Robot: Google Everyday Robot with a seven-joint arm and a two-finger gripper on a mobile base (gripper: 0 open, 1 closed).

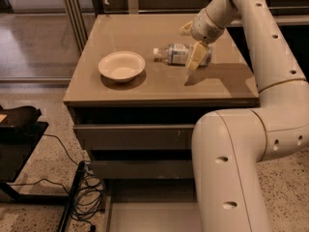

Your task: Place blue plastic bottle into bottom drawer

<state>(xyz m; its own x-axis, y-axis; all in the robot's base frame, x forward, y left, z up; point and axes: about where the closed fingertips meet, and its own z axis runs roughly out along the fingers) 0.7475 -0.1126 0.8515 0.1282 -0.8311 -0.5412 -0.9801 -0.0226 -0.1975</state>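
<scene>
No readable text, brand, number or sign. Blue plastic bottle [177, 55] lying on bench [140, 30], toward right edge: pale blue-white wrap label, print illegible. Gripper [190, 43] above bottle's base end near right edge, fingers [194, 58] spread apart, near finger in front of label.

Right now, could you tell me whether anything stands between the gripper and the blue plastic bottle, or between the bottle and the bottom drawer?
Nothing visible blocks the way: the gripper is at the blue plastic bottle on the cabinet top, and the bottom drawer is pulled open below.
</scene>
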